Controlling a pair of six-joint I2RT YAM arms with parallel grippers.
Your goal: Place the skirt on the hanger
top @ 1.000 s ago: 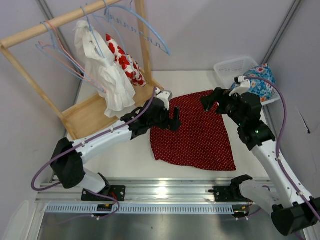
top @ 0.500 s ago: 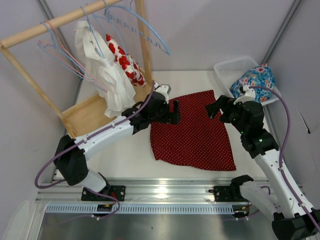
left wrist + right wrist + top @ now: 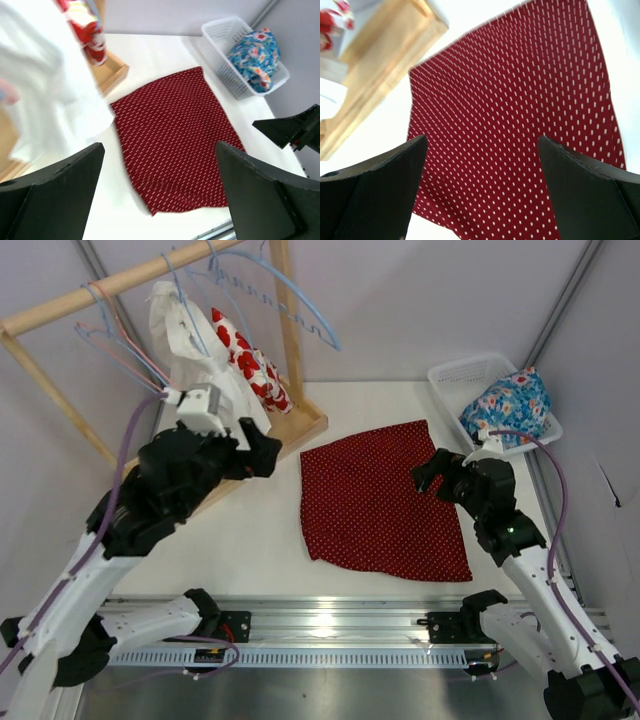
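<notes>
Two claws, the left gripper point(image 3: 258, 452) and the right gripper point(image 3: 430, 470), both stand spread wide and grip nothing. One skirt point(image 3: 380, 505) lies flat mid-table point(image 3: 255, 545). The right claw hangs over the skirt's right edge, and the left is raised well to the skirt's left. The hanger point(image 3: 105, 348) hangs on the wooden rail point(image 3: 120, 282) at far left, among others too tangled to count. One basket point(image 3: 455, 375) at far right holds one floral garment point(image 3: 505, 405).

Illumination bright, even, diffuse; shadows faint. Top view sharp, mild glare on the near metal rail point(image 3: 330, 620). Both wrist views motion-blurred: white cloth point(image 3: 45, 90) smeared, skirt point(image 3: 520, 125) dots streaked into dashes.
</notes>
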